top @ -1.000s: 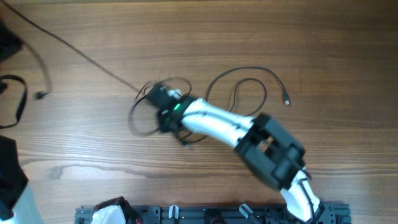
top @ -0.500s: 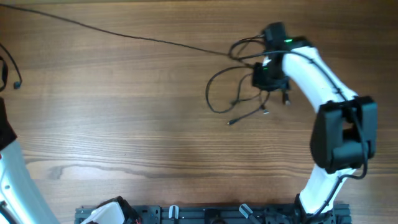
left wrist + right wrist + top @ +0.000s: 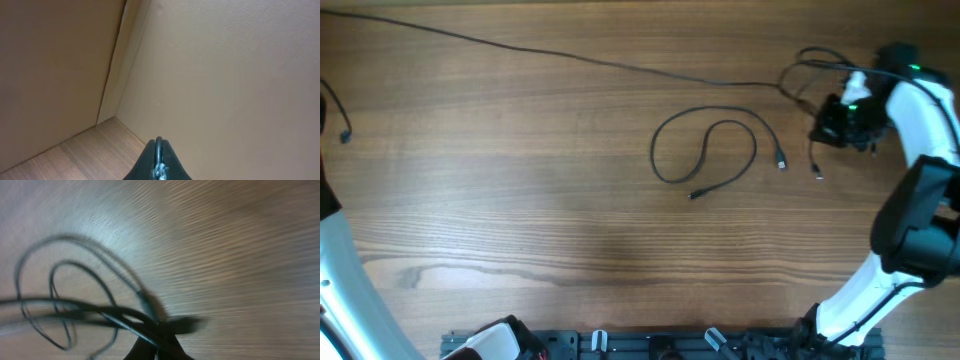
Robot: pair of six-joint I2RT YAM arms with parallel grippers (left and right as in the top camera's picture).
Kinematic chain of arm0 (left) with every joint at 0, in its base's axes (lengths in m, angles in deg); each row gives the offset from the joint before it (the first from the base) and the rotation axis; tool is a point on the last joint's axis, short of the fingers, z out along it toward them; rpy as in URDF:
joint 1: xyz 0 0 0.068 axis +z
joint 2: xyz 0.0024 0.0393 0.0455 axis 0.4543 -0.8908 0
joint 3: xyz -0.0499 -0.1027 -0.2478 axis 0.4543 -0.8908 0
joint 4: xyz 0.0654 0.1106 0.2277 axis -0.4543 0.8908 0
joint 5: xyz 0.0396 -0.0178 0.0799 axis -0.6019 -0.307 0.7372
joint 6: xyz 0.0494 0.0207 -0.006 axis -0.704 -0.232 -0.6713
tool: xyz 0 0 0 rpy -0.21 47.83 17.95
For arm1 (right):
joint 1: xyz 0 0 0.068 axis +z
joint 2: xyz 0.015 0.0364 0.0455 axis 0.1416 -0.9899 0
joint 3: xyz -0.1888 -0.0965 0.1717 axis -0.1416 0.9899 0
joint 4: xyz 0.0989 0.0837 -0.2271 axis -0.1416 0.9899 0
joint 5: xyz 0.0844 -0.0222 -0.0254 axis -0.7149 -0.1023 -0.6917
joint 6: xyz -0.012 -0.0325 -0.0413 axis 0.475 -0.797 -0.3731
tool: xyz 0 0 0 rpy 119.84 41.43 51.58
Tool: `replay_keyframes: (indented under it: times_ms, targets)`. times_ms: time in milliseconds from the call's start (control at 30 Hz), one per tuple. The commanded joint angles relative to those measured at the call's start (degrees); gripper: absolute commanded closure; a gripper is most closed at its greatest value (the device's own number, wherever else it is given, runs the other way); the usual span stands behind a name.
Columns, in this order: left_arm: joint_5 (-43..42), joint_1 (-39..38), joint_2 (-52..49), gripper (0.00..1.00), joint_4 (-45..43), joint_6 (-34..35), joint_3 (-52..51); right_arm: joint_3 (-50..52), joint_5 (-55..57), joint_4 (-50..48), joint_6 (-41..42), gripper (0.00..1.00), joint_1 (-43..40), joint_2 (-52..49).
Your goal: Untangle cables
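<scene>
Cables sit in a bunch at your right gripper, far on the right of the wooden table when you look from above. The jaws are clenched on that bunch. One long cable runs from it across the top of the table and off the left edge. A small plug dangles below the bunch. One looped cable lies flat by itself in the middle. Its silver end is near that small plug but not touching. Another cable end shows at the far left, above your white left arm.

In the left wrist view, your left gripper is squeezed tight and points at a tan wall. You cannot tell if a cable is pinched there.

In the right wrist view, all is blurry. Dark loops spread out from the clenched right gripper and cross each other over the wood.
</scene>
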Motion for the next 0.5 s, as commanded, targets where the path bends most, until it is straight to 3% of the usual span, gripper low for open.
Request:
replay_keyframes:
  times_ms: [0,100,233,300,400,467]
  targets:
    - [1.14,0.55,-0.22,0.96,0.46,-1.14,0.35,0.46,-14.75,0.52,-4.26,0.96,-2.89,0.76]
    - [-5.44,0.50,-0.68,0.96,7.52,0.26,0.26,0.46,-19.19,4.68,-11.87,0.96,1.66,1.57]
    - [-19.82,0.44,-2.23,0.94,19.52,3.76,0.26,0.46,-19.89,6.32,-12.96,0.96,10.47,4.96]
    - [-22.27,0.44,-3.50,0.94,24.68,3.10,0.26,0.46,-20.22,6.01,-11.87,0.95,15.19,7.72]
    - [-23.91,0.24,-5.90,0.93,30.75,-1.11,0.24,0.46,-18.91,4.02,-7.91,0.96,21.22,12.61]
    - [-33.27,-1.07,-7.93,0.87,34.01,-10.75,0.24,0.46,-16.90,2.25,-4.63,0.96,23.80,15.76]
